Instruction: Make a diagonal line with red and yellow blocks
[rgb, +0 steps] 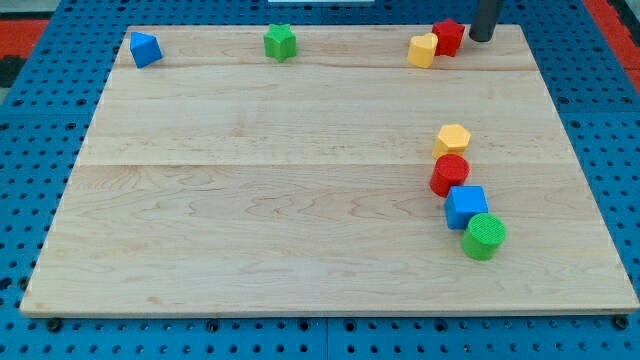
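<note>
**Red and yellow blocks in two pairs at the view's right**

Nearest the view's bottom, a green cylinder (484, 236) touches a blue cube (466, 206). Just above, a red cylinder (449, 175) is seen against a yellow hexagonal block (452, 139). Far up the wooden tabletop (250, 200), a yellow block (423, 50) touches a red block (448, 38); my tip (481, 39) is placed just right of it. No jaws are fitted. A green block (281, 42) and blue block (145, 49) lie along the top edge.

Pale matt wooden board (250, 200), blue perforated base (40, 150)
</note>
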